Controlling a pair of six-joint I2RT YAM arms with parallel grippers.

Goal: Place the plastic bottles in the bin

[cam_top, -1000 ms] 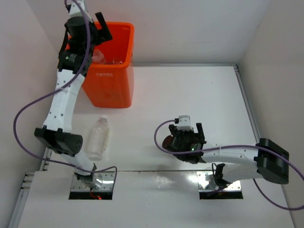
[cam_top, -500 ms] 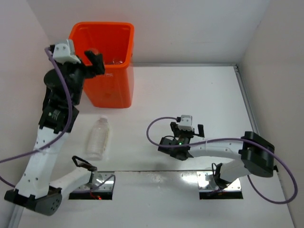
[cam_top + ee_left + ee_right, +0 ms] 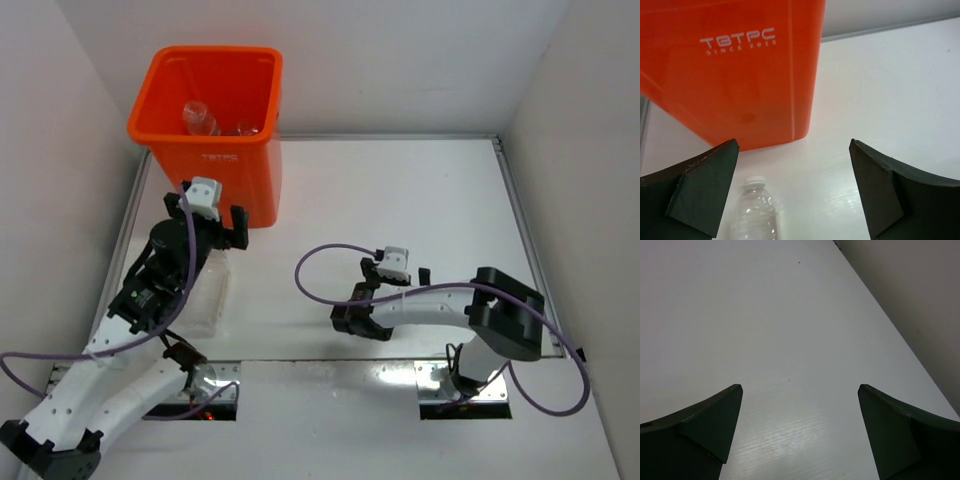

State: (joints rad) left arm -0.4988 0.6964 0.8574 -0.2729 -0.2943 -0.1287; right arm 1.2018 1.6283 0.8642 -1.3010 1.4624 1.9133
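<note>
The top camera looks steeply down on the whole worktop (image 3: pixel 400 200) from above and behind the arm bases at 6 o'clock. The left wrist camera sits low and close, facing the bin (image 3: pixel 740 75) and bottle (image 3: pixel 754 212) between its fingers (image 3: pixel 700 190); the top view shares both. The right wrist camera skims close over the worktop, with a wall at its frame's 2 o'clock.

The bin (image 3: pixel 232 190) is bright orange all over, plain but for small white lettering (image 3: pixel 737 38) on one side, and the bottles (image 3: pixel 200 118) inside it are clear and colourless. Just in front of the bin lies a clear bottle (image 3: pixel 754 212) with a white cap (image 3: pixel 754 182), on a white table (image 3: pixel 400 200) with a faint streaked grain. The arms (image 3: pixel 430 300) on the near side of the bin are white with black joints and purple cables (image 3: pixel 310 270), and the fingers of the left gripper (image 3: pixel 793 150) and right gripper (image 3: pixel 800 390) are near black.
</note>
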